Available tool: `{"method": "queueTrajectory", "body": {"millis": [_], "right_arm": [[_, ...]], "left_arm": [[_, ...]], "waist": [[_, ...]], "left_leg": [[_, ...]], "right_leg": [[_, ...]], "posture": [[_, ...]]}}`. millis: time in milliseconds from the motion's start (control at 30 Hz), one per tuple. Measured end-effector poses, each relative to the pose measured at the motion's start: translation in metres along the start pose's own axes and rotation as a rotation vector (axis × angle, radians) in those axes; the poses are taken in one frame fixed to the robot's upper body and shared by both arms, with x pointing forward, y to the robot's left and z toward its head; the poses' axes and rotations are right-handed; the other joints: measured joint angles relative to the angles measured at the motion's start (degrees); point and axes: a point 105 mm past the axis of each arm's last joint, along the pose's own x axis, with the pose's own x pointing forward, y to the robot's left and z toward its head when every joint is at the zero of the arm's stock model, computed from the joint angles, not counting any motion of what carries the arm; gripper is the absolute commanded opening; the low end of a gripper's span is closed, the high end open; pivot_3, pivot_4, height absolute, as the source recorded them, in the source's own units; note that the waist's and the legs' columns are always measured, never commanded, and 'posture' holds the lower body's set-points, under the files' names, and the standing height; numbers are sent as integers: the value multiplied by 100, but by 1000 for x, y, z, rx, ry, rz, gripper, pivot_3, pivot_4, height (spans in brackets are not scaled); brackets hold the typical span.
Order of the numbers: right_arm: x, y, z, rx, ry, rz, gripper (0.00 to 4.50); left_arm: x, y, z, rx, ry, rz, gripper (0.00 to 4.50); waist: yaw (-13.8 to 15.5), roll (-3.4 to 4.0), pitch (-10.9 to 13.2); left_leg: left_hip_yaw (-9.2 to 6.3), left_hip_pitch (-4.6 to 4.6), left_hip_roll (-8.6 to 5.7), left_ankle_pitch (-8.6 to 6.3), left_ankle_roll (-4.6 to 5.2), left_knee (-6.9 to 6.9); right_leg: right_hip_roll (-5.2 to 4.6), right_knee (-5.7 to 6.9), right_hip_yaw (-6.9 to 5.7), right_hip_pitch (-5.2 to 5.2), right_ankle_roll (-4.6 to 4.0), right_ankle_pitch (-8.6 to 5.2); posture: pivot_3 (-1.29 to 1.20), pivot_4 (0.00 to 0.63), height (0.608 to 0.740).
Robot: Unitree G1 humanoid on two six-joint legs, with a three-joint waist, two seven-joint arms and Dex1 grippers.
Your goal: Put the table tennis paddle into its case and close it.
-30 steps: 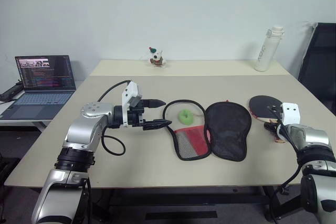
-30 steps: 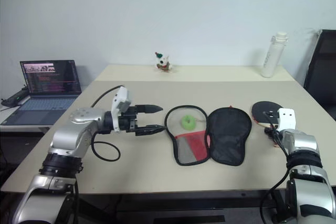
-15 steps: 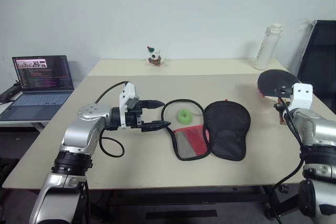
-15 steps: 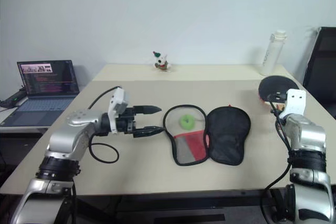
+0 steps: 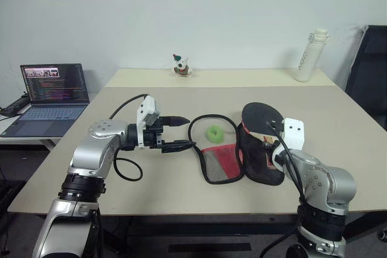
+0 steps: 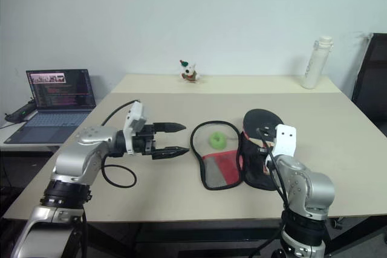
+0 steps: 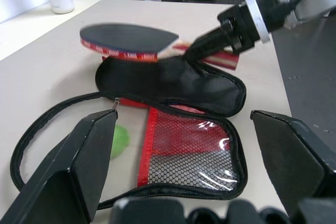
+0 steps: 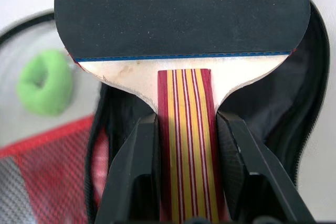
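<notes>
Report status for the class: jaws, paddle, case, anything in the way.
Right gripper clamped on paddle handle, above the open case. Left gripper open beside the case, empty. Green ball inside the zip loop; nothing blocking.

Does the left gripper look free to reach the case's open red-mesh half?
Probably yes: the left gripper hovers open beside the case, bare table between; the paddle is over the other half.

In the right wrist view, the paddle (image 8: 181, 19) covered most of the case (image 8: 310, 103) beneath it, and its handle ran off the frame's edge between the right gripper (image 8: 185, 182) fingers. The green ball (image 8: 46, 81) looked blurred there. In the head views, the paddle hid the case's far rim. We could partly read the lettering on the white bottle (image 5: 308, 56).
</notes>
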Motion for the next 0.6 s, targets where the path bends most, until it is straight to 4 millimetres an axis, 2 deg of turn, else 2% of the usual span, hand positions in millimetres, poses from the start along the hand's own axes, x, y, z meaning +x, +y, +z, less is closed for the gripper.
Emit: {"method": "queueTrajectory", "body": {"millis": [200,600], "right_arm": [[11,-5,-14,4,40,-27,1121],[23,9,-26,7,65,-10,1121]], "left_arm": [[0,0,0,1,0,-1,4450],[-1,1,-2,-3,5,14,4450]], "waist": [[-37,0,0],[-63,0,0]], "left_leg": [[13,1,4,0,0,-2],[35,-6,5,0,0,-5]], "right_leg": [[4,7,12,-10,0,0],[5,15,33,-31,1,0]], "posture": [[0,150,740],[0,150,740]]}}
